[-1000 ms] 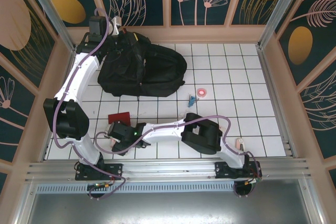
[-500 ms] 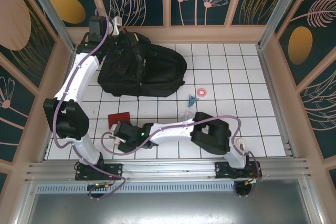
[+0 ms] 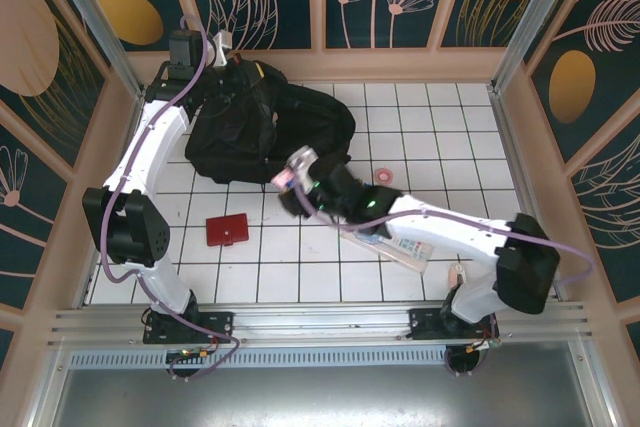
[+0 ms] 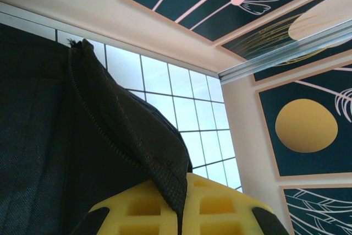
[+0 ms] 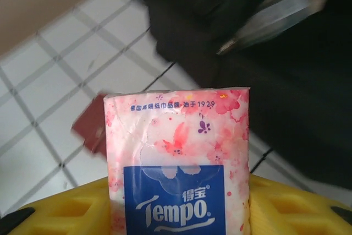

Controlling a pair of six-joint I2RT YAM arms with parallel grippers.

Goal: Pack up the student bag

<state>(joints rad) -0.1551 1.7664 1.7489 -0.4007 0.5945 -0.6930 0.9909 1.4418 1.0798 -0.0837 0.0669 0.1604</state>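
Observation:
The student bag [image 3: 285,132] is a large black backpack lying at the back left of the tiled table. My left gripper [image 3: 222,57] is at the bag's back corner. In the left wrist view its yellow fingers [image 4: 137,207] are shut on a black flap of the bag [image 4: 137,136] with a zipper edge, holding it up. My right gripper [image 3: 291,183] hovers at the bag's front edge, shut on a pink flowered Tempo tissue pack [image 5: 179,152], which shows small and pale from above [image 3: 297,161]. The bag's dark fabric [image 5: 286,81] lies just beyond the pack.
A red wallet-like item [image 3: 228,230] lies on the tiles left of the right arm, and shows blurred in the right wrist view [image 5: 91,127]. A small pink round thing [image 3: 383,176] sits right of the bag. A clear packet [image 3: 395,247] lies under the right forearm. Walls close the table's sides.
My right arm swung from the front left, beside the red item, up and right to the bag's front edge, carrying the tissue pack. The left arm stayed put, holding the flap.

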